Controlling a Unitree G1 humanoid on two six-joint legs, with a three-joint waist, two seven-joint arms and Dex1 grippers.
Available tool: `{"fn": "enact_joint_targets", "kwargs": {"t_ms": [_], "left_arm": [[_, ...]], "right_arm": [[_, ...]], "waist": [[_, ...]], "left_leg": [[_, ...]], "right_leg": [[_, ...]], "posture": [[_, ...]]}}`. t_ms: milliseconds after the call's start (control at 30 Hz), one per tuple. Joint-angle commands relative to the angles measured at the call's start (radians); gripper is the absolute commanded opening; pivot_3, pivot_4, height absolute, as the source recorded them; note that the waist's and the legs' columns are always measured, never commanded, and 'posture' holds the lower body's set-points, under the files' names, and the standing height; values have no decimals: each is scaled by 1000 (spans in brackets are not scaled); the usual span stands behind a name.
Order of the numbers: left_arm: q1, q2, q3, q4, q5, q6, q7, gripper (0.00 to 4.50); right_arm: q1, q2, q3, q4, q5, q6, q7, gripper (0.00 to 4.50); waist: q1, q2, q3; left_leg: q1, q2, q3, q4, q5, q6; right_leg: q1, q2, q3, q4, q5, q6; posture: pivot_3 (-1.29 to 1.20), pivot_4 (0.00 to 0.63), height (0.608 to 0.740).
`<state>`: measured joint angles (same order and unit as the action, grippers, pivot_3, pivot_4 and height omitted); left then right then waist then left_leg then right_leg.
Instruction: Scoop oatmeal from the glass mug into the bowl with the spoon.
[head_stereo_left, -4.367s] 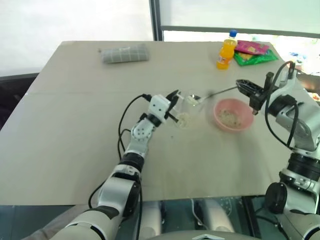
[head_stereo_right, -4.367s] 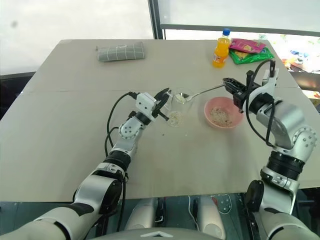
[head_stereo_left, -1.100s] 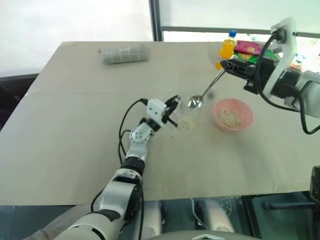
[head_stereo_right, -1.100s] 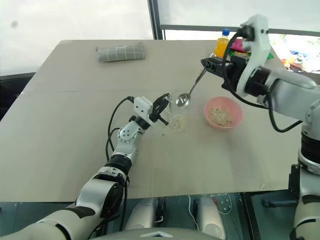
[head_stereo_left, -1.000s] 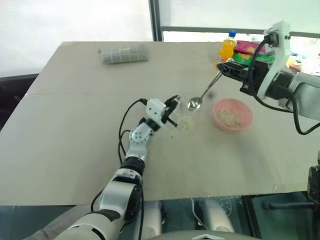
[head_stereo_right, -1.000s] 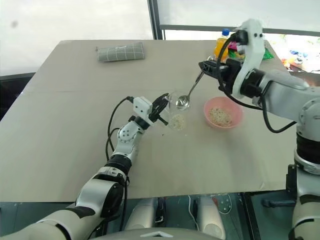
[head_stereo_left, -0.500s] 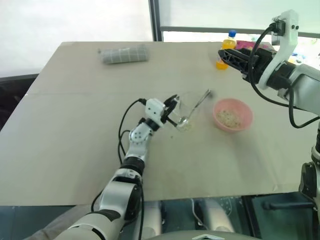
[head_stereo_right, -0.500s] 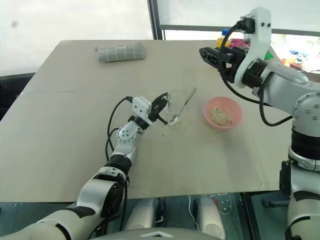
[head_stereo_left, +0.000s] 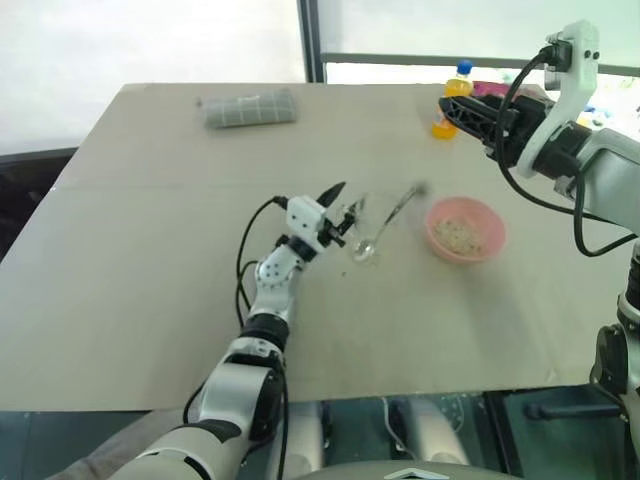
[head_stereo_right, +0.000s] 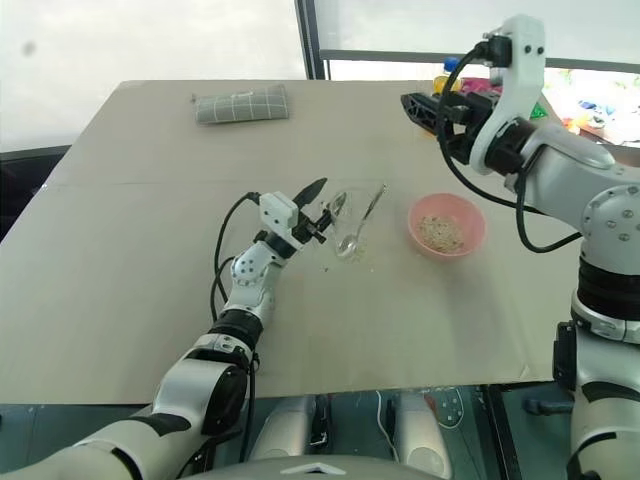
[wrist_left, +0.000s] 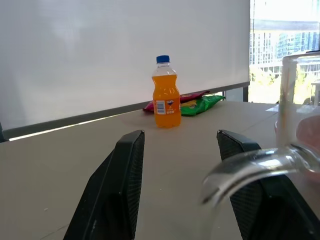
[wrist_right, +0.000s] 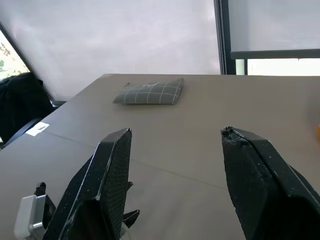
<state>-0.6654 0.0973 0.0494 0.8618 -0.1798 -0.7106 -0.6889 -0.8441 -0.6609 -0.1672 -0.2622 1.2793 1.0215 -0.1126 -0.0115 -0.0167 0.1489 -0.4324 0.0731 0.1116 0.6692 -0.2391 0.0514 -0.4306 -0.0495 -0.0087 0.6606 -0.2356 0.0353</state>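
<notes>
Two grippers, and both are sitting with their black fingers spread apart, gripping nothing. The left gripper (head_stereo_right: 322, 208) is hovering just beside the small clear glass mug (head_stereo_right: 352, 225) in the middle of the big beige table (head_stereo_left: 150, 260), its fingers parted on either side of the mug's side handle (wrist_left: 245, 167) without pinching it, going by the left wrist view. The mug is standing upright with the slim shiny silver metal spoon (head_stereo_right: 358, 228) resting inside it, oval end down at the bottom and the long thin handle leaning out over the rim toward the bowl side. There's a little pale beige flaky oatmeal (head_stereo_left: 364, 257) sitting at the bottom of the glass, though it's hard to make out how much.

The small round pink bowl (head_stereo_right: 446, 224) is sitting near the mug on its right, not touching it, and it's holding a small clump of the same pale flakes in the middle.

The right gripper (head_stereo_right: 422, 108) is hanging up in the air well above and behind the bowl, pointing across the table toward the left, jaws wide and empty.

Further back, an orange drink bottle with a blue cap (wrist_left: 166, 92) is standing near the far right corner next to some red and green snack packets (wrist_left: 195, 101). A folded grey checked cloth (wrist_right: 150, 91) is lying at the far left of the table.
</notes>
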Motion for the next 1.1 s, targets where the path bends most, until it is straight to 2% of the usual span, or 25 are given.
{"fn": "enact_joint_targets", "kwargs": {"t_ms": [33,400,1100], "left_arm": [[41,-2,6,-53,-27,5,-16,2414],[159,43,-17,-260,-52,131,-75,2414],[221,48,-37,-343,-40,194,-60,2414]], "right_arm": [[-3,1,-45,-26,3,-3,9,2862],[156,-23,-65,-53,-128,-52,112,2862],[216,37,-93,-77,-206,-48,143,2862]], "waist": [[-1,0,0],[-2,0,0],[-2,1,0]], "left_leg": [[0,0,0,0,0,0],[0,0,0,0,0,0],[1,0,0,0,0,0]], "right_leg": [[0,0,0,0,0,0],[0,0,0,0,0,0],[0,1,0,0,0,0]], "posture": [[0,150,740],[0,150,740],[0,150,740]]}}
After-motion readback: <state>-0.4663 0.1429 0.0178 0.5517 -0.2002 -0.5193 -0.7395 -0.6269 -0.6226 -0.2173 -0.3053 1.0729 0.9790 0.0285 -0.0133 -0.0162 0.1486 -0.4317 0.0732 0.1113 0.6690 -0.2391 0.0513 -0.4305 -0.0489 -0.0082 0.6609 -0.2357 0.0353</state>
